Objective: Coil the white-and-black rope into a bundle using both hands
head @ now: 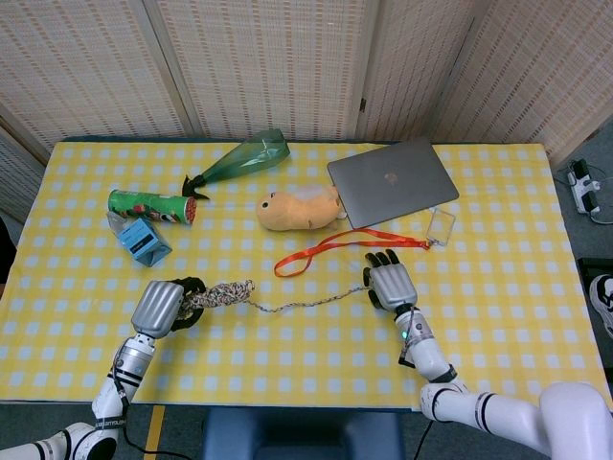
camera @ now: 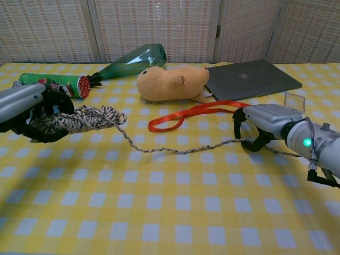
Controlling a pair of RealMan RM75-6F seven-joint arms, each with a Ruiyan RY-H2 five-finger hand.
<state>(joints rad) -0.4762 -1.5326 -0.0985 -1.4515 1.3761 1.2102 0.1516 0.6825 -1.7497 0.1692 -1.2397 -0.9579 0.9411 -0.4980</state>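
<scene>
On the near left of the table (head: pixel 536 316), the left hand (head: pixel 161 307) holds the part of the rope (camera: pixel 175 150) that is already gathered, its fingers (camera: pixel 50 103) curled round a thick wad of loops that sticks out toward the right. From that wad a single loose strand runs along the checked cloth to the right hand (camera: pixel 265 123), which arches over the strand near its far end with fingers bent down around it; whether they actually pinch it cannot be told. Keeping the bundle anchored in one hand probably lets the other feed slack toward it, so the coiling looks partly done. Behind the strand lie an orange strap (head: pixel 330 245), a plush toy (head: pixel 299 208), a laptop (head: pixel 393 180), a green bottle (head: pixel 244 158), a can (head: pixel 151 205) and a small blue box (head: pixel 146 240), all clear of the rope.
</scene>
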